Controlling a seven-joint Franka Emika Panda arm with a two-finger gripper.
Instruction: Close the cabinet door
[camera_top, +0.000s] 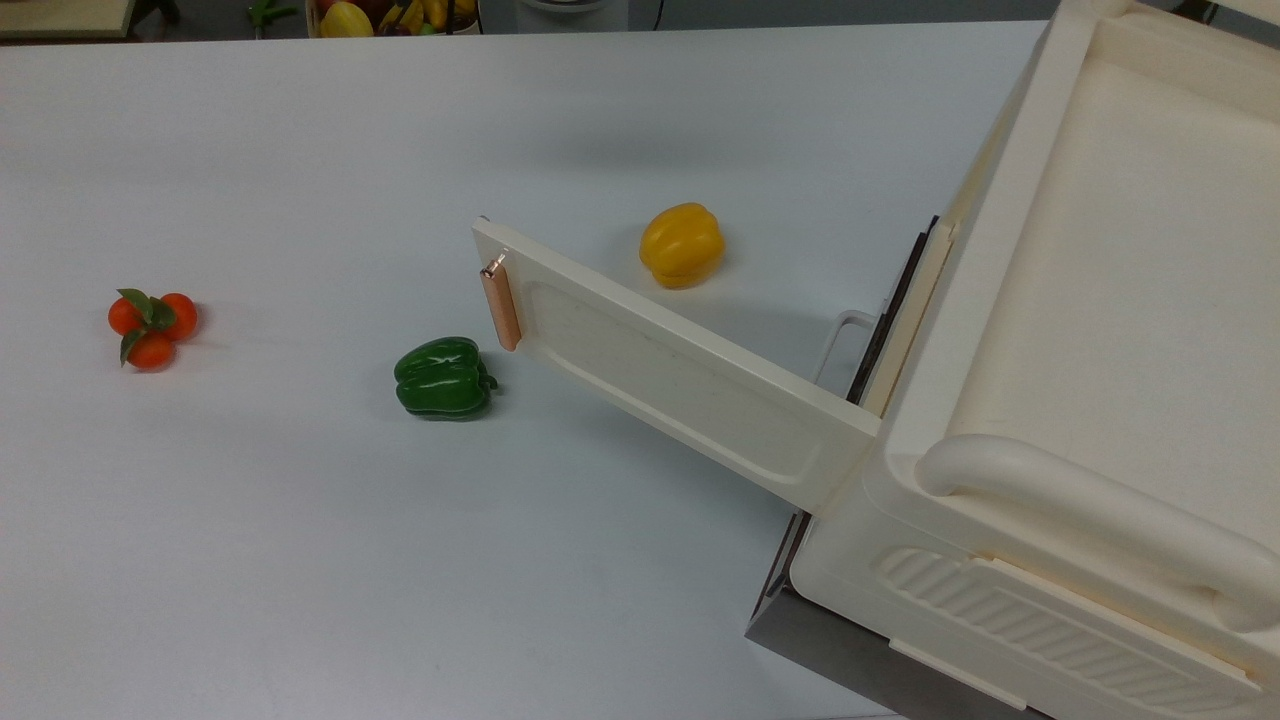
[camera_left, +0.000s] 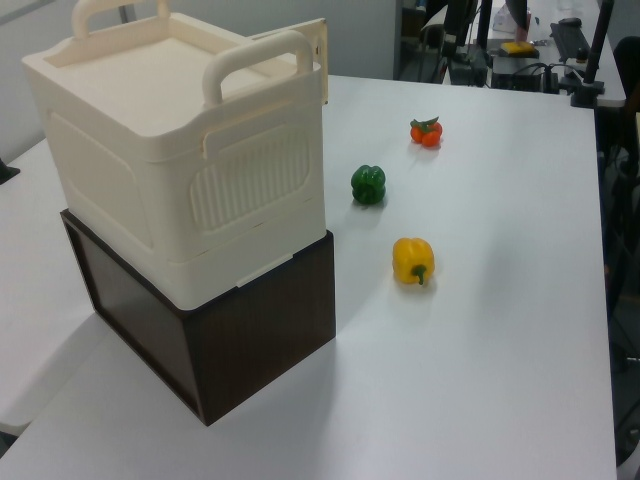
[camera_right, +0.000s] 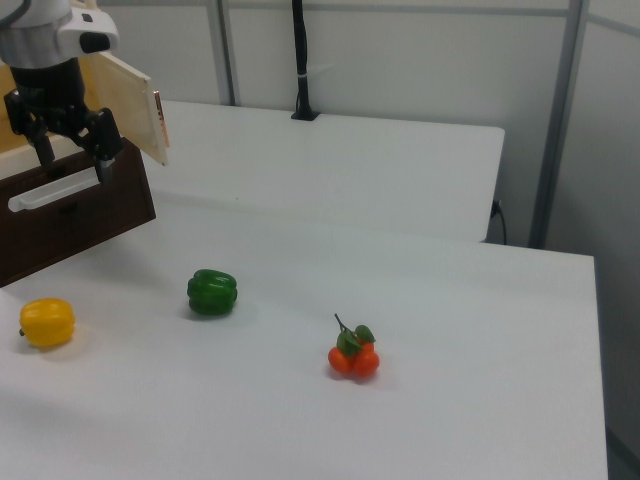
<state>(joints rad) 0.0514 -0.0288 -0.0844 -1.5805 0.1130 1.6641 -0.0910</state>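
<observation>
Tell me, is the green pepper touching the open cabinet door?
Apart. The top view shows bare table between the green pepper and the cabinet door.

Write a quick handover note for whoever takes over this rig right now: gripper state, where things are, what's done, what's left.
Gripper: open, holding nothing, hanging above the dark panel with the white loop handle, beside the door.
Cabinet door: wide open, sticking out from the cabinet over the table, copper handle at its free end.
Nearby: green pepper close to the handle end, yellow pepper behind the door, tomatoes farther off.
Done: nothing visible.
Left: swing the door shut.
</observation>
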